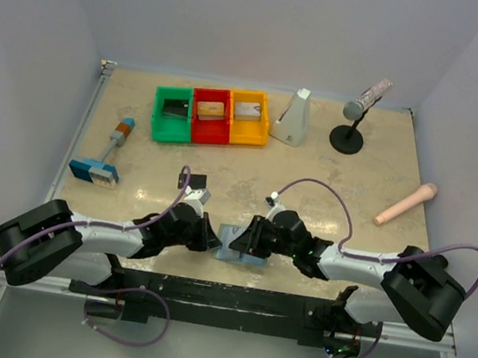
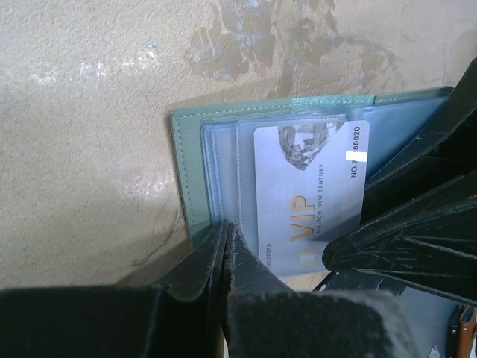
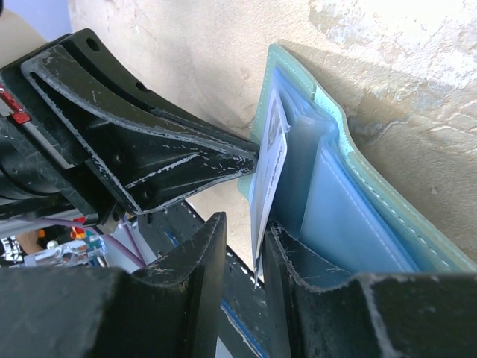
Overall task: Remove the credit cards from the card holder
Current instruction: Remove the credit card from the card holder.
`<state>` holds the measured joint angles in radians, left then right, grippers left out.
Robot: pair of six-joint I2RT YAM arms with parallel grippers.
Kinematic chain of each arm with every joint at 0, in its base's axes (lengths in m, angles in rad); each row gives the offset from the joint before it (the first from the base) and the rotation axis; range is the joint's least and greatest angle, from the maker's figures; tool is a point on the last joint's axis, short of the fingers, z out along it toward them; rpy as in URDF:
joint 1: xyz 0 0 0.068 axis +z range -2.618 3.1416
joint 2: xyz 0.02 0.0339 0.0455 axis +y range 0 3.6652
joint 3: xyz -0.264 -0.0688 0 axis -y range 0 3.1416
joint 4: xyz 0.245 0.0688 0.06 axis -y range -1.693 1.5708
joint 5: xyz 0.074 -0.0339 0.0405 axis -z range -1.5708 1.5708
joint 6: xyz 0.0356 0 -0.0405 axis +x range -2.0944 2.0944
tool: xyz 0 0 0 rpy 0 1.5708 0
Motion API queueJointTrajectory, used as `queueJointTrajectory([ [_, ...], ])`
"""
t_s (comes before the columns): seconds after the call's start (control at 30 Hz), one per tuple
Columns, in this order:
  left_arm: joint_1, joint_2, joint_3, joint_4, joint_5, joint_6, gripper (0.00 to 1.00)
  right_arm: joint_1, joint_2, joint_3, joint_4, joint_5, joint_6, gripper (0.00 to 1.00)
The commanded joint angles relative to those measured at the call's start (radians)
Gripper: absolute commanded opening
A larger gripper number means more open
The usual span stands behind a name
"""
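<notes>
The card holder (image 1: 231, 244) lies open near the table's front edge, between both grippers. In the left wrist view its pale blue pockets (image 2: 223, 160) hold a silver-grey VIP credit card (image 2: 309, 186) that sticks partway out. My left gripper (image 2: 226, 233) is shut on the holder's edge. My right gripper (image 3: 246, 239) is open, with the card's free edge (image 3: 270, 171) between its fingers and resting against one of them. The holder's inner face (image 3: 358, 216) stands beside that finger. Other cards lie in the green (image 1: 176, 107), red (image 1: 211, 109) and yellow (image 1: 248, 108) bins.
The three bins (image 1: 208, 129) stand in a row at the back. A blue-headed brush (image 1: 96, 169) lies at the left. A white wedge-shaped object (image 1: 291, 119), a microphone on a stand (image 1: 356, 116) and a peach cylinder (image 1: 406, 204) are at the back right.
</notes>
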<state>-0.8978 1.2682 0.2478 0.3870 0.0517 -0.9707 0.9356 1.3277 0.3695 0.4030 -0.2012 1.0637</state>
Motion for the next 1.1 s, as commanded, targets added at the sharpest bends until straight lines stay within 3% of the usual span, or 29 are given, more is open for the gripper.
queueJointTrajectory([
  [0.0,-0.006,-0.007,-0.025,-0.027,-0.026,-0.008,0.00,-0.004,-0.042,-0.003,0.008,0.011,-0.018,0.29],
  [0.6,-0.006,0.002,-0.038,-0.011,-0.036,-0.011,0.00,-0.009,-0.107,-0.012,-0.069,0.048,-0.024,0.22],
  [1.07,-0.006,-0.006,-0.036,-0.011,-0.036,-0.016,0.00,-0.009,-0.131,-0.004,-0.138,0.082,-0.024,0.03],
])
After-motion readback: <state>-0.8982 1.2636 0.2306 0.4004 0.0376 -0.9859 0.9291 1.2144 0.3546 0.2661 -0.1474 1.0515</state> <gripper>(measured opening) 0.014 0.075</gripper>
